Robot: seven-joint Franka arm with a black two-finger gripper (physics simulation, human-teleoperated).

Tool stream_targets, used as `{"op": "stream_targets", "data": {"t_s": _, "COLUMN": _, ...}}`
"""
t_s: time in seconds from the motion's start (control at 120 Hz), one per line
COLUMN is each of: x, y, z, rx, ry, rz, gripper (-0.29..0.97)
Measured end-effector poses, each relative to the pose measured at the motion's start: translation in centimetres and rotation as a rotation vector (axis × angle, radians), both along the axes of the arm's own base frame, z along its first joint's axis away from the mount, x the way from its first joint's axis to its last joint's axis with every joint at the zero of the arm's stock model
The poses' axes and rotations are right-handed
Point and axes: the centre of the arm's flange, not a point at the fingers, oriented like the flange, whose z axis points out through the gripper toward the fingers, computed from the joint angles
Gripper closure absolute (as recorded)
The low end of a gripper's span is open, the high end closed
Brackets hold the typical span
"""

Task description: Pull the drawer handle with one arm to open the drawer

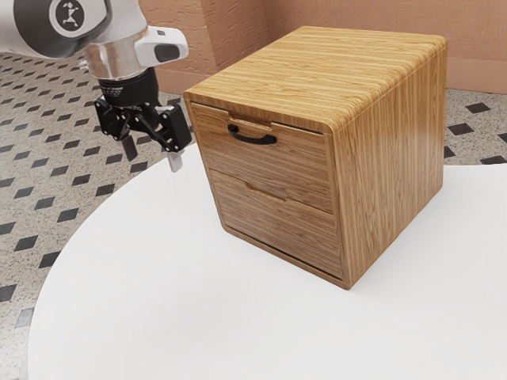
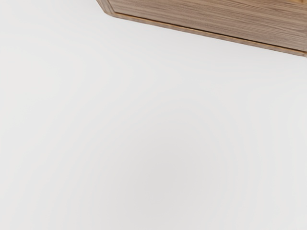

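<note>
A wooden cabinet [image 1: 372, 127] with two drawers stands on the round white table [image 1: 198, 317]. The top drawer [image 1: 269, 158] carries a black curved handle [image 1: 252, 137] and its front looks flush with the cabinet face; the lower drawer [image 1: 273, 218] has no handle that I can see. My black gripper [image 1: 152, 157] hangs open toward the exterior view's left of the cabinet, at about the handle's height and apart from it, fingers pointing down. Nothing sits between the fingers. The wrist view shows the cabinet's bottom edge [image 2: 206, 19] beyond the hand, above bare table [image 2: 144, 134].
The table's curved edge runs along the exterior view's left, with a checkered tile floor [image 1: 47, 166] beyond it. A brown wall [image 1: 238, 24] stands behind the cabinet. White table surface lies in front of the drawers.
</note>
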Motion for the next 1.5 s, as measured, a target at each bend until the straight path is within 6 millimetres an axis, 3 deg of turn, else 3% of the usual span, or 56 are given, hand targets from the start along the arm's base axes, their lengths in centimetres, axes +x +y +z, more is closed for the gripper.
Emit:
{"op": "stream_targets", "data": {"t_s": 0.267, "x": -0.2, "y": 1.1, "z": 0.1, "rx": -0.016, "ry": -0.003, "rz": 0.02, "gripper": 0.0}}
{"op": "stream_targets", "data": {"t_s": 0.292, "x": -0.7, "y": 1.1, "z": 1.5, "rx": -0.012, "ry": -0.03, "rz": 0.019, "gripper": 0.0}}
{"op": "stream_targets", "data": {"t_s": 0.342, "x": -3.1, "y": 0.6, "z": 6.9, "rx": -0.003, "ry": -0.138, "rz": 0.014, "gripper": 0.0}}
{"op": "stream_targets", "data": {"t_s": 0.375, "x": -4.4, "y": 0.4, "z": 9.2, "rx": 0.009, "ry": -0.184, "rz": 0.014, "gripper": 0.0}}
{"op": "stream_targets", "data": {"t_s": 0.425, "x": -5.2, "y": 0.2, "z": 10.6, "rx": 0.031, "ry": -0.211, "rz": 0.015, "gripper": 0.0}}
{"op": "stream_targets", "data": {"t_s": 0.508, "x": -5.6, "y": -0.4, "z": 11.1, "rx": 0.049, "ry": -0.213, "rz": 0.004, "gripper": 0.0}}
{"op": "stream_targets", "data": {"t_s": 0.842, "x": -5.5, "y": -6.4, "z": 8.7, "rx": 0.026, "ry": -0.072, "rz": -0.128, "gripper": 0.0}}
{"op": "stream_targets", "data": {"t_s": 0.992, "x": -4.7, "y": -9.3, "z": 6.4, "rx": 0.001, "ry": 0.009, "rz": -0.23, "gripper": 0.0}}
{"op": "stream_targets", "data": {"t_s": 1.067, "x": -3.3, "y": -10.3, "z": 5.4, "rx": 0.0, "ry": 0.004, "rz": -0.33, "gripper": 0.0}}
{"op": "stream_targets", "data": {"t_s": 1.175, "x": -0.8, "y": -8.7, "z": 2.8, "rx": 0.042, "ry": -0.03, "rz": -0.492, "gripper": 0.0}}
{"op": "stream_targets", "data": {"t_s": 1.25, "x": -2.4, "y": -6.0, "z": 1.2, "rx": 0.087, "ry": -0.078, "rz": -0.58, "gripper": 0.0}}
{"op": "stream_targets", "data": {"t_s": 1.342, "x": -3.3, "y": -2.4, "z": 1.3, "rx": 0.163, "ry": -0.148, "rz": -0.661, "gripper": 0.0}}
{"op": "stream_targets", "data": {"t_s": 1.433, "x": -2.8, "y": -2.3, "z": 1.6, "rx": 0.224, "ry": -0.201, "rz": -0.819, "gripper": 0.0}}
{"op": "stream_targets", "data": {"t_s": 1.5, "x": -1.7, "y": -3.9, "z": 0.9, "rx": 0.22, "ry": -0.257, "rz": -0.957, "gripper": 0.0}}
